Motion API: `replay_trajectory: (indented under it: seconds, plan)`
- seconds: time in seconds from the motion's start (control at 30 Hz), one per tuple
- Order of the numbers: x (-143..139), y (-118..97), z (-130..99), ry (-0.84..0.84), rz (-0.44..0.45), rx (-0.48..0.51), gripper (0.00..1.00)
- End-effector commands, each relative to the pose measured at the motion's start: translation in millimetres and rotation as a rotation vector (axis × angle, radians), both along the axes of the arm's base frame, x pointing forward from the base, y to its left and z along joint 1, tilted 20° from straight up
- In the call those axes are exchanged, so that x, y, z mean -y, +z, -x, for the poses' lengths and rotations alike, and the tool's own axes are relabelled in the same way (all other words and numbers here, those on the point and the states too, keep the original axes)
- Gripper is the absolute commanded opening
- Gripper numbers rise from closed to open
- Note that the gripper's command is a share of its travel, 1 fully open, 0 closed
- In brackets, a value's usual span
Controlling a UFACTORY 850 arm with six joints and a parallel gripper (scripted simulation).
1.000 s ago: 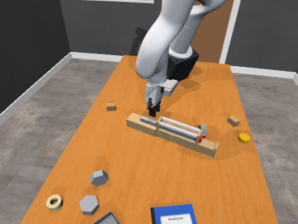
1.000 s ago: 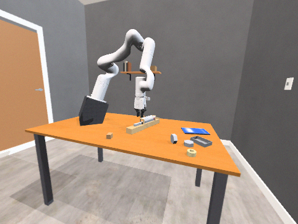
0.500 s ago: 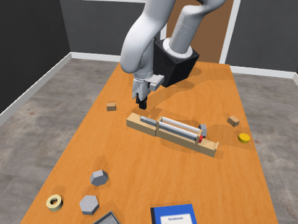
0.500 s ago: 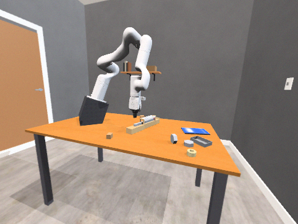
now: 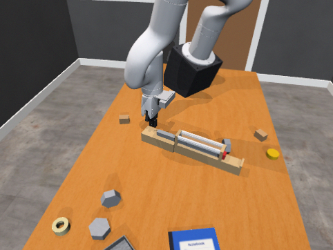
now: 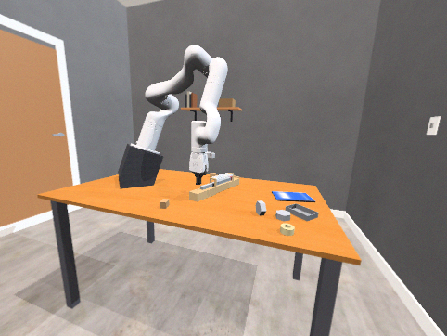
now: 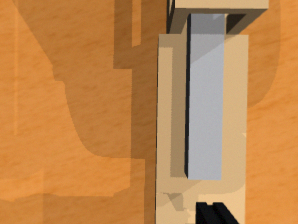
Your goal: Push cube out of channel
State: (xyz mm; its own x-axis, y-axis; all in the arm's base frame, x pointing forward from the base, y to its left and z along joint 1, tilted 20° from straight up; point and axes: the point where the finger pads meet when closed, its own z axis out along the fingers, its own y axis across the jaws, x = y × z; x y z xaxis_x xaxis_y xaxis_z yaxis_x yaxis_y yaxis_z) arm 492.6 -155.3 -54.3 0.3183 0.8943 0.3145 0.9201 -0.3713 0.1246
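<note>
The tan channel [image 5: 191, 148] lies across the middle of the table, with a railed roof [image 5: 200, 141] over its right half. A small red cube [image 5: 224, 155] sits at the right mouth of the roofed part, next to the short ledge and raised lip [image 5: 238, 165]. A grey block [image 5: 226, 145] stands just behind the cube. A long grey bar [image 5: 166, 135] lies in the open left trough, its far end under the roof; it also shows in the wrist view [image 7: 205, 95]. My gripper [image 5: 151, 121] is shut and empty, over the channel's left end just behind the bar's near end, as the wrist view [image 7: 215, 212] also shows.
A tan block [image 5: 124, 119] lies left of the gripper. Another tan block [image 5: 260, 135] and a yellow disc [image 5: 273, 153] lie to the right. Two grey hexagonal pieces [image 5: 110, 198], a ring [image 5: 61, 226], a grey tray [image 5: 121, 244] and a blue notebook [image 5: 195, 242] lie at the front. The black robot base [image 5: 191, 70] stands behind.
</note>
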Motion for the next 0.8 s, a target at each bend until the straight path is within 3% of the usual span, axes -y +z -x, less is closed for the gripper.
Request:
replay_trajectory:
  seconds: [0.0, 0.43, 0.77]
  plan:
    - [-0.3, -7.3, -4.0, -0.002, 0.003, 0.008, 0.0]
    - [-5.9, -28.9, -9.4, -0.002, 0.003, 0.008, 0.0]
    - [-9.9, -29.3, -11.1, -0.002, 0.003, 0.008, 0.0]
